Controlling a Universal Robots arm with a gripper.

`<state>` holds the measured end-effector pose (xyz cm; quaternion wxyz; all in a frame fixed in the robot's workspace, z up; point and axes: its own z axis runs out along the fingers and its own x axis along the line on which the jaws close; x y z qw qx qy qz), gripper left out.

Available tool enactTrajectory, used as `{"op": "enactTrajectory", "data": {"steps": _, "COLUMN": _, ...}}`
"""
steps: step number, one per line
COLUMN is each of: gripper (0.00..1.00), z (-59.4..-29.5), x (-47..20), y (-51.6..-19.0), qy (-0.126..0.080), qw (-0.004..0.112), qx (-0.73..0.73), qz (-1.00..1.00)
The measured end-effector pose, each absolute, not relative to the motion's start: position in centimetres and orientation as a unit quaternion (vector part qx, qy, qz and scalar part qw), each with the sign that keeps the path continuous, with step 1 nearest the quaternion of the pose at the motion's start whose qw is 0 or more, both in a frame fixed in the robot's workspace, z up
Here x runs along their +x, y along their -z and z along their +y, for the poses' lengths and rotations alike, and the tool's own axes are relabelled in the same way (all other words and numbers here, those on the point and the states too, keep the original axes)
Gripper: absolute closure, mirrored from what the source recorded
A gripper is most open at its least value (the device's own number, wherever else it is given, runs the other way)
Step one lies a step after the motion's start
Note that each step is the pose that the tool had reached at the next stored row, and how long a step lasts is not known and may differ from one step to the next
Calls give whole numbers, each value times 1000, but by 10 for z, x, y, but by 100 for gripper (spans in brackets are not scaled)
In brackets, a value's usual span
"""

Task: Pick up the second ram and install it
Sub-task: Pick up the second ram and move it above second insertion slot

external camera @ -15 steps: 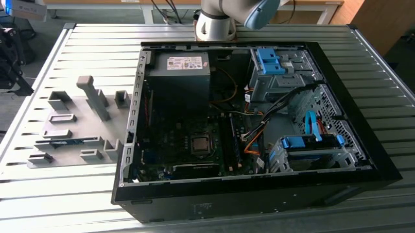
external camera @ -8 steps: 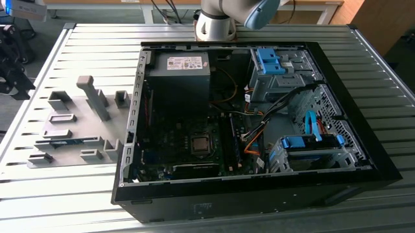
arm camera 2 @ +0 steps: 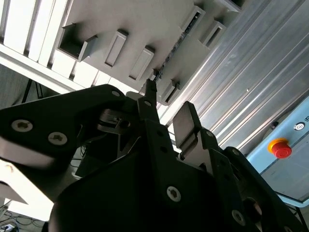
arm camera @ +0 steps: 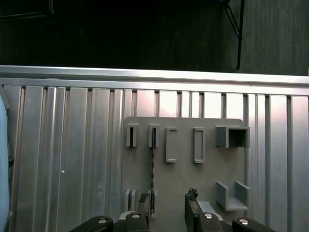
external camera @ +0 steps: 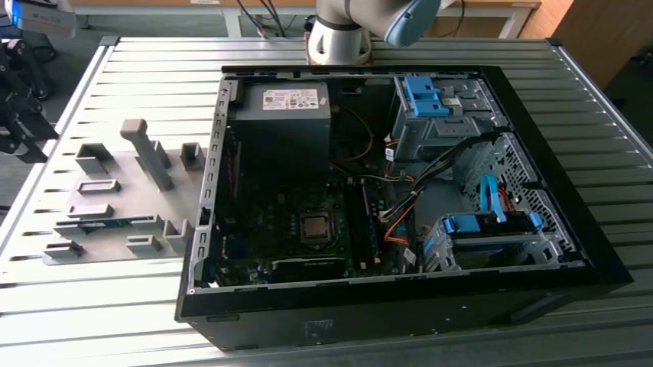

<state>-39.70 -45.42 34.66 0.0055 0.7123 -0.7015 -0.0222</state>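
The second ram [external camera: 102, 224] sits on the grey holder plate [external camera: 122, 172], standing on its long edge. In the exterior view it shows as a thin green-blue strip. In the first wrist view it [arm camera: 152, 169] is seen edge-on as a narrow dark line, and in the second wrist view as a dark speckled strip [arm camera 2: 179, 42]. Chips and label cannot be made out.

Each end of the stick is caught in a slotted grey block [arm camera: 153, 136] on the plate, and the middle spans bare plate on both flanks. Another slotted block stands just beside one end block, and two open frame blocks [arm camera: 171, 144] lie a little further along the same row. A tall post [external camera: 148, 153] rises elsewhere on the plate, well apart from the stick. Past the plate's outer edges the ribbed bench [external camera: 122, 306] lies bare. Just beside the plate's inner edge stands the wall of the open computer case [external camera: 209, 191].

The ram's long axis lies flat along the plate, parallel to the bench ribs, one end toward the case and the other toward the plate's far edge.

The gripper [arm camera: 168, 205] hangs above the plate. Its fingers [arm camera: 192, 205] are spread apart and hold nothing. In the first wrist view the stick's near end appears in the gap, close to one finger.
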Motion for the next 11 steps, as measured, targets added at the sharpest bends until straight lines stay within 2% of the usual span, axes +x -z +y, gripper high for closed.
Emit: {"op": "enactTrajectory", "data": {"steps": 11, "gripper": 58, "z": -455, "x": -397, "y": -329, "qy": 22, "qw": 6, "qx": 708, "qz": -706}}
